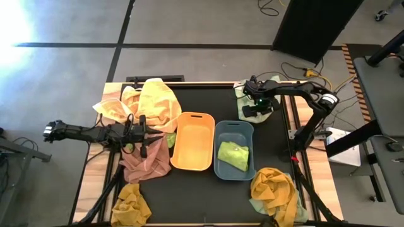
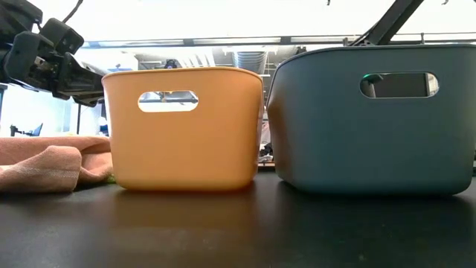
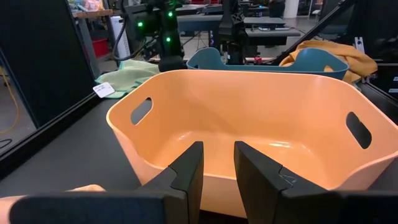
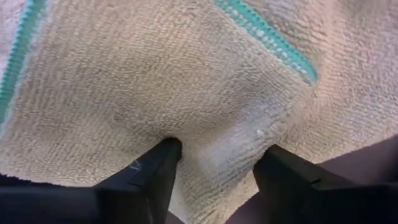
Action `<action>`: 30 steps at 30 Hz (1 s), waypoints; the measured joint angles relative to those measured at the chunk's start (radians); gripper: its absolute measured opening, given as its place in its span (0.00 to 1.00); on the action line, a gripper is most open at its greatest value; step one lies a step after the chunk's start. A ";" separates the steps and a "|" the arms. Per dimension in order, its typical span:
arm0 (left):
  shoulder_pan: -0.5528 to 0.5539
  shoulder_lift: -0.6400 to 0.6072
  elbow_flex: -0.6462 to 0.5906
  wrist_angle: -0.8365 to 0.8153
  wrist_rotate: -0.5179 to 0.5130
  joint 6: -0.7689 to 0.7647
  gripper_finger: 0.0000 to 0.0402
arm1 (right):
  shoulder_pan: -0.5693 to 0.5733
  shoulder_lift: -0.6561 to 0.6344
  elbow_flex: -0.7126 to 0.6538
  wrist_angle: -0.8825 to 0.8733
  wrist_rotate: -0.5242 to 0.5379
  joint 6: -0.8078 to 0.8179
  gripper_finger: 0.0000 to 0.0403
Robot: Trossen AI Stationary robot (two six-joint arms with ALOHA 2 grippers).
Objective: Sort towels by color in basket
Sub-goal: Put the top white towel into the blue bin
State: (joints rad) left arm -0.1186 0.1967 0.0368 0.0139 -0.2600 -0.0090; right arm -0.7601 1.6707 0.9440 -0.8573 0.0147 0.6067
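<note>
My left gripper [image 1: 150, 133] hovers open and empty over the salmon pink towel [image 1: 146, 161], its fingers [image 3: 186, 171] pointing at the empty orange tub [image 1: 192, 140]. My right gripper [image 1: 255, 108] is open at the table's far right, its fingertips down on a pale green towel [image 4: 186, 81] with teal stitching. The blue-grey tub [image 1: 235, 170] holds a lime green towel [image 1: 233, 155]. Yellow and peach towels [image 1: 151, 99] lie in a pile at the far left. A mustard towel [image 1: 130, 203] lies at the near left. Another mustard-orange towel [image 1: 273, 189] lies on pale green cloth at the near right. My right gripper has its two open fingertips [image 4: 163, 152] set on the pale green towel's flat face [image 4: 205, 134], coming from above and pointing down. The cloth dents a little at one tip. The towel lies spread on the table, with nothing pinched between the fingers.
The two tubs stand side by side in the middle of the black mat [image 1: 189, 189]. A small lime green scrap [image 1: 170, 139] lies by the orange tub's left wall. The pink towel shows low in the low view [image 2: 52, 160]. Cables run at the far right.
</note>
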 joint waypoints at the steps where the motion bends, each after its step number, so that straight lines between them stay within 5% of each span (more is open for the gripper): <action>1: 0.000 0.000 0.000 0.000 0.000 0.000 0.19 | 0.000 0.007 0.000 0.004 0.000 -0.018 0.46; 10: 0.000 0.000 0.000 0.000 0.000 0.000 0.19 | -0.004 -0.049 0.021 0.028 0.102 -0.132 0.06; 15: 0.000 0.000 0.000 0.000 0.000 0.000 0.19 | 0.014 -0.200 0.115 -0.042 0.225 -0.128 0.03; 20: 0.000 0.000 0.000 0.000 0.000 0.000 0.19 | 0.116 -0.391 0.196 -0.044 0.231 -0.098 0.03; 30: 0.000 0.000 0.000 0.000 0.000 0.000 0.19 | 0.608 -0.726 0.288 -0.040 0.222 0.065 0.03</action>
State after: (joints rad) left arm -0.1186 0.1969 0.0368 0.0139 -0.2600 -0.0091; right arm -0.1520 0.9443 1.2321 -0.8977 0.2363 0.6718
